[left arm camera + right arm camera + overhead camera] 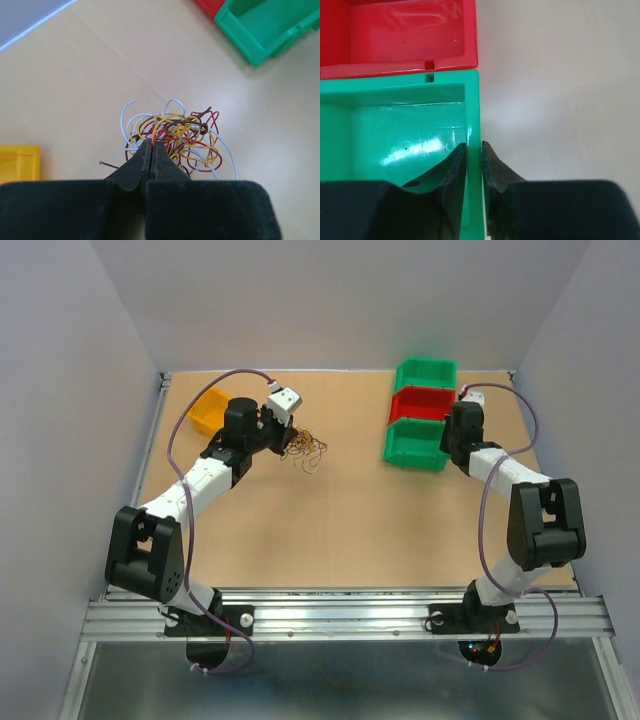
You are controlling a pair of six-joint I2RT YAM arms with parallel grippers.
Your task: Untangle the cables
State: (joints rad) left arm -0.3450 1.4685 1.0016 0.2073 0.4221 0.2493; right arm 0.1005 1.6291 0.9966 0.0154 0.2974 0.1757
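A tangle of white, yellow, red and brown cables lies left of the table's middle. In the left wrist view the tangle sits just past my fingertips. My left gripper is shut, its tips pinching wires at the tangle's near edge; it also shows in the top view. My right gripper is slightly open at the right wall of the near green bin, one finger inside and one outside. In the top view the right gripper is at that bin.
A red bin and a second green bin stand behind the near green bin. A yellow bin sits at the far left, behind the left arm. All three bins on the right look empty.
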